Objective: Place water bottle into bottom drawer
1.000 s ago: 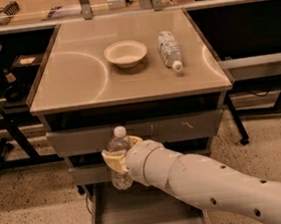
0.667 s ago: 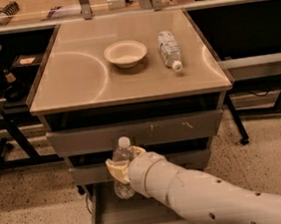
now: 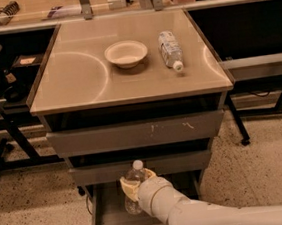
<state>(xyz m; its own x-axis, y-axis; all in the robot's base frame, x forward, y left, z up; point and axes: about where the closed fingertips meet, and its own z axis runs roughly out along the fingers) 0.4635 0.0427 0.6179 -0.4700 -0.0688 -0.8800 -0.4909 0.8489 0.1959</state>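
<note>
The water bottle [image 3: 134, 180], clear with a white cap, stands upright in my gripper [image 3: 133, 186]. The gripper is shut on its upper part, with one cream finger [image 3: 128, 186] wrapped across the front. The bottle's base is down inside the open bottom drawer [image 3: 107, 223], a long grey tray pulled out at the foot of the cabinet; I cannot tell if it touches the floor. My white arm [image 3: 212, 217] reaches in from the lower right.
On the cabinet top [image 3: 77, 76] sit a white bowl [image 3: 126, 53] and a shorter bottle [image 3: 170, 49] lying on its side. The scratched top drawer [image 3: 138, 133] and plain middle drawer [image 3: 176, 163] are closed. Desk legs stand left and right.
My gripper has moved down with the bottle, from level with the upper drawers into the open bottom drawer.
</note>
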